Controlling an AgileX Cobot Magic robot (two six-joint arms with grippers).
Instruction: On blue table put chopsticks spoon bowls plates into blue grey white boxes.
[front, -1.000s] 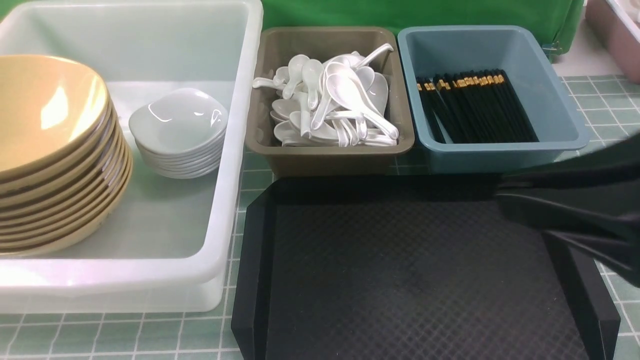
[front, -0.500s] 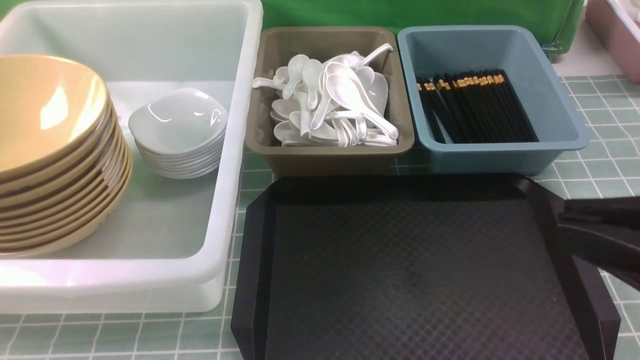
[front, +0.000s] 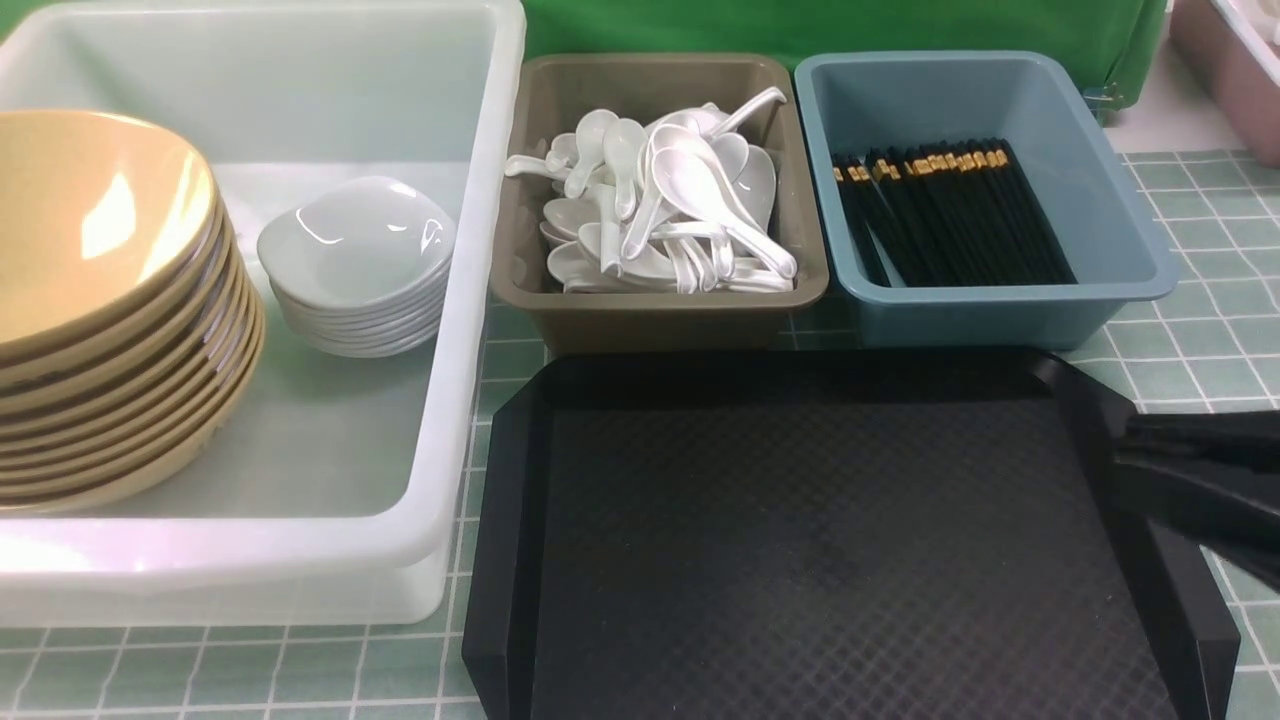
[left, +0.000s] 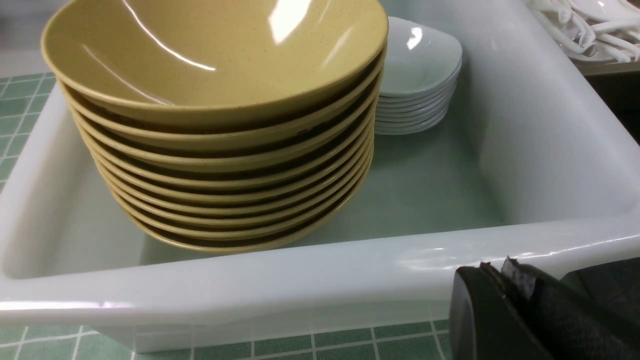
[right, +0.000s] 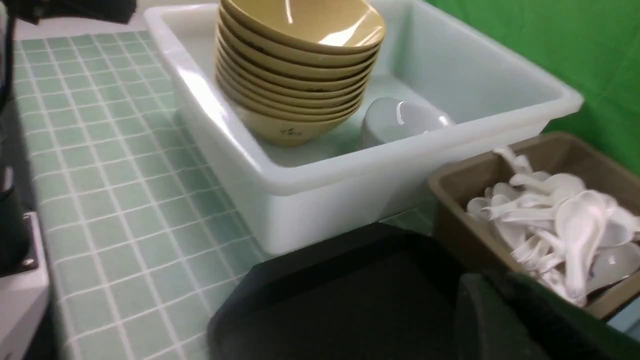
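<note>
**Sorting looks finished; the tray is bare**

Every piece of tableware in view already sits in a box. The yellow bowls (front: 100, 300) form one tall stack in the white box (front: 470, 300) at the far-left corner of the worktop (front: 1200, 340), with the stack of small white plates (front: 355, 262) just beside them in the same box. The spoons (front: 665, 205) lie heaped in the grey box (front: 545, 120) at the middle of the far edge, and the chopsticks (front: 950, 215) lie side by side in the blue box (front: 1110, 180) towards the far-right corner. The black tray (front: 800, 540) at the near edge carries nothing.

The right gripper (front: 1140, 455) hangs over the tray's right rim, near the right edge of the worktop; its fingers show a narrow gap and nothing lies between them. Of the left gripper (left: 505, 295) only one dark finger shows in its wrist view, just outside the near wall of the white box, but it is fully closed; nothing is seen in it.

My judgement is that the step in hand is the last one: no loose item shows on tray or tiles. The next move likely calls only for both arms to draw clear of the boxes, unless more ware lies out of view.
</note>
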